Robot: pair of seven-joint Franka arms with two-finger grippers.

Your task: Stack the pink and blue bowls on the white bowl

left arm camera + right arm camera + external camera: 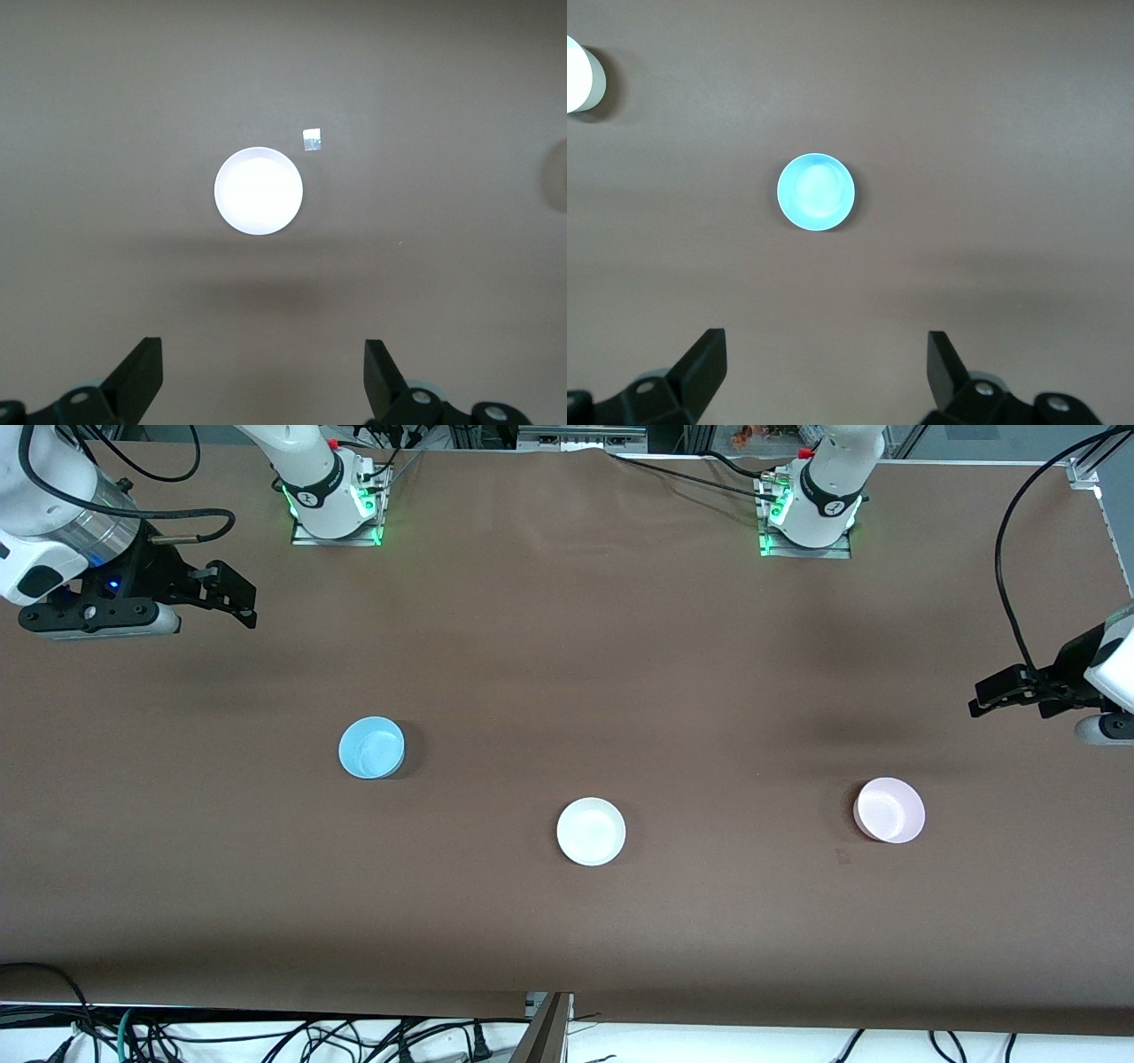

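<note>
I'm holding both arms up and out w/ nothing in either grip. My right jaws [232, 593] are hanging over bare worktop [567, 691] at the right arm's end, fingers [700, 367] spread wide apart. My left jaws [997, 693] are hanging over the left arm's end of the worktop, also spread wide, fingers [142, 372] well apart w/ nothing between them. All three bowls are sitting upright on the brown worktop, each on its own, well apart, none stacked. The blue bowl [371, 747] is sitting toward the right arm's end, farthest of the three from the front cam; in my right wrist view it's showing as a blue disc [816, 192] out ahead of the fingers, not touching them. The white bowl [591, 831] is sitting about mid-worktop, between the other two and a bit nearer the front cam than both. The pink bowl [889, 810] is sitting toward the left arm's end, slightly farther from the front cam than the white one. In my left wrist view the pink bowl is reading as a washed-out pale disc [258, 190] ahead of the fingers, w/ a small pale square of tape [311, 140] lying just beside it on the worktop, not touching.
</note>
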